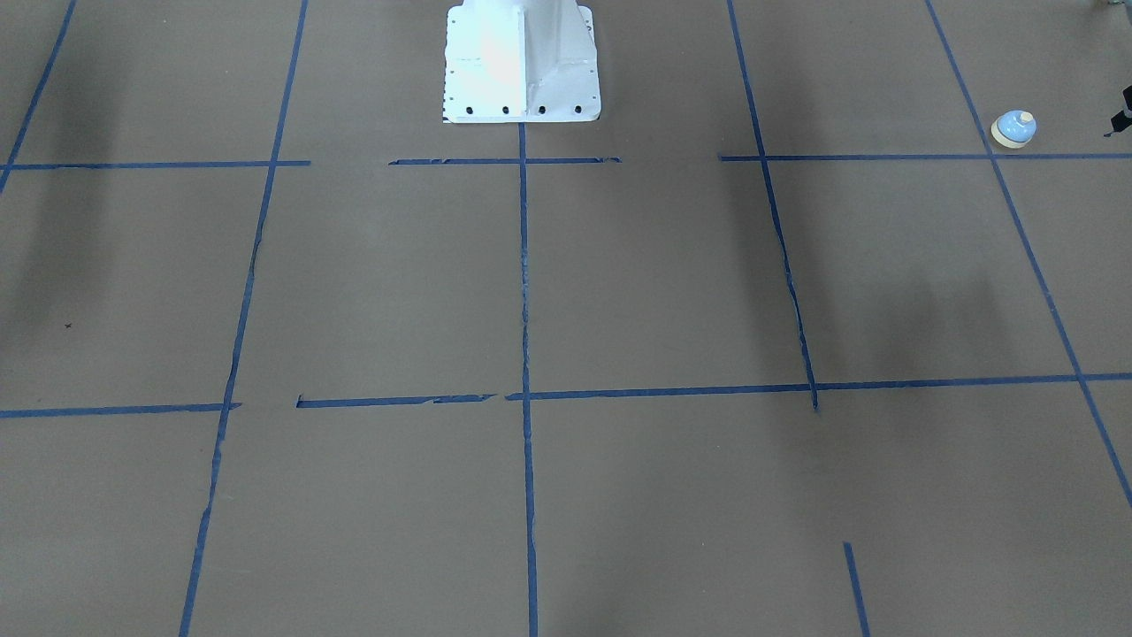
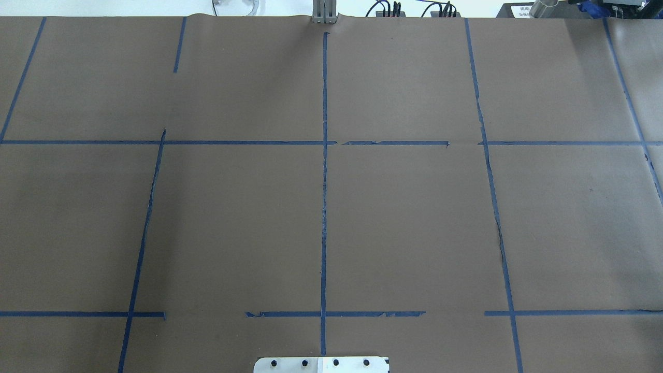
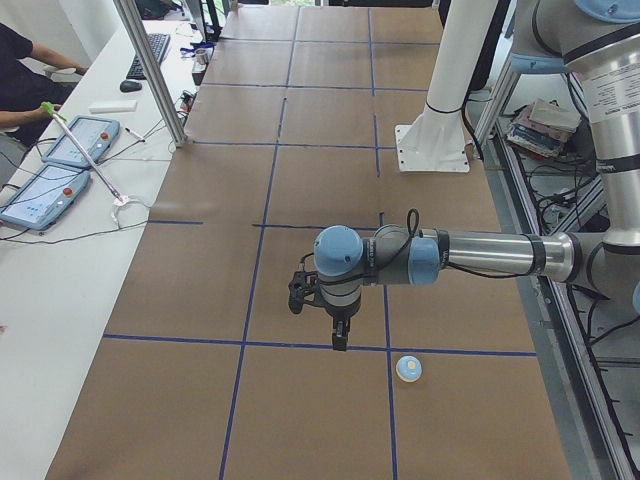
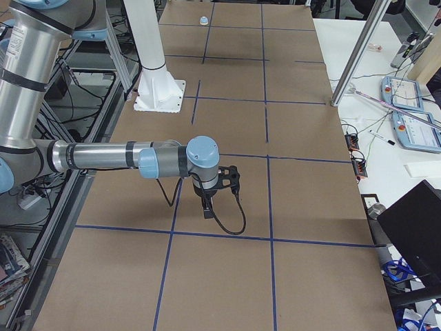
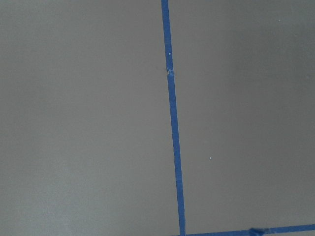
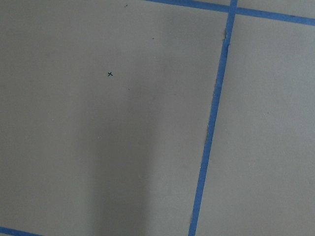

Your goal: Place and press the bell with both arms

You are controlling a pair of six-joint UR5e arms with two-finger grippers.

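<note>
The light-blue bell (image 1: 1013,129) with its cream rim and button stands upright on the brown paper near the table's end on the robot's left. It also shows in the exterior left view (image 3: 408,369) and, tiny and far, in the exterior right view (image 4: 203,20). My left gripper (image 3: 340,338) hangs above the table, apart from the bell and a little farther from the robot's side. Only a black sliver of it (image 1: 1121,115) shows at the front view's right edge, and I cannot tell whether it is open. My right gripper (image 4: 207,209) hangs over the table's other end; I cannot tell its state. Both wrist views show only paper and tape.
The white fixed pedestal (image 1: 522,62) stands at the robot's side of the table. Blue tape lines (image 2: 324,207) divide the brown paper into squares. An operator (image 3: 20,80) sits by tablets (image 3: 40,195) on the white side table, near a metal post (image 3: 150,70).
</note>
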